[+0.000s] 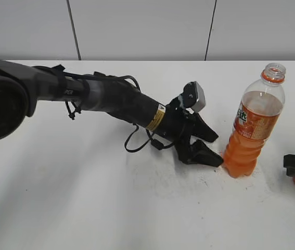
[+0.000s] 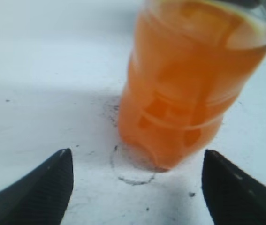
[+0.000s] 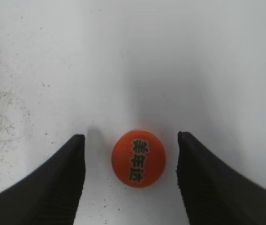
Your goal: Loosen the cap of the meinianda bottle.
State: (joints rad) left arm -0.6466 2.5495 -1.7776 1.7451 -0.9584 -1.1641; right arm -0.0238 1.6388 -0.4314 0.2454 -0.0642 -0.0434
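orange cap [image 3: 138,158] lies on the table [image 1: 85,198], off the meinianda bottle [image 1: 254,125], between the right gripper [image 3: 130,164]'s apart jaws. left gripper [image 1: 209,148], jaws apart, should back away gently without tipping the bottle.

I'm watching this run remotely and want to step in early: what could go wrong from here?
The meinianda bottle stands uncapped and mostly full, with the open left gripper right beside its base; a nudge could tip it and spill drink on the table.

The cap lies loose on the table between the fingers of the open right gripper; closing off-centre could make it slip away.
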